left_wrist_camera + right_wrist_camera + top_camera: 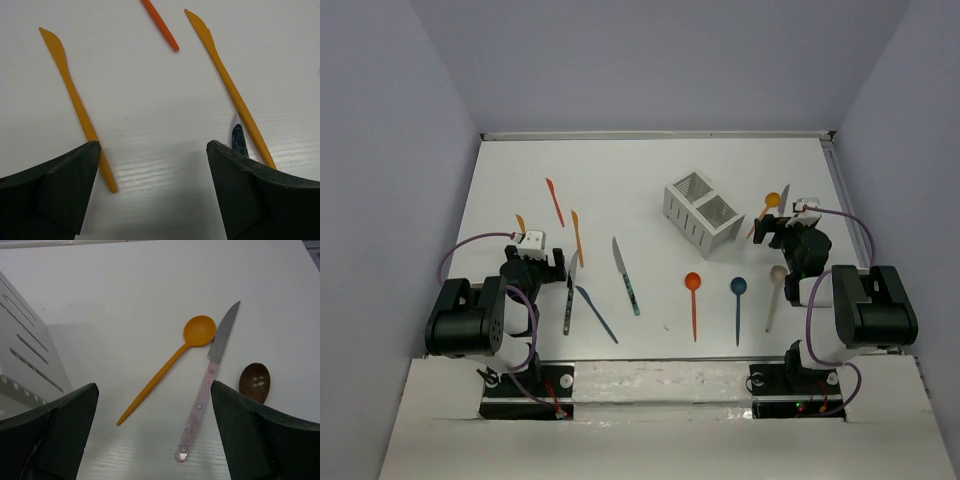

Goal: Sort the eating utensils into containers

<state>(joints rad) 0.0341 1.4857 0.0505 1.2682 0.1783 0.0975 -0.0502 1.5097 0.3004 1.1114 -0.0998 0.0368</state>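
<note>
The white slatted caddy (701, 208) stands at centre right; its wall shows at the left of the right wrist view (25, 355). My left gripper (538, 256) is open and empty, low over the table between two yellow-orange knives (75, 102) (227, 82). A red-orange knife tip (160, 24) and the blade tip of a dark-handled knife lie near it. My right gripper (780, 228) is open and empty just right of the caddy, over a yellow-orange spoon (167, 367), a silver knife with a pinkish handle (207, 385) and a brown spoon (254, 381).
On the table between the arms lie a silver knife (626, 275), a dark knife (569, 300), a blue knife (595, 312), an orange spoon (693, 300), a blue spoon (738, 305) and a beige spoon (775, 295). Purple walls enclose the table.
</note>
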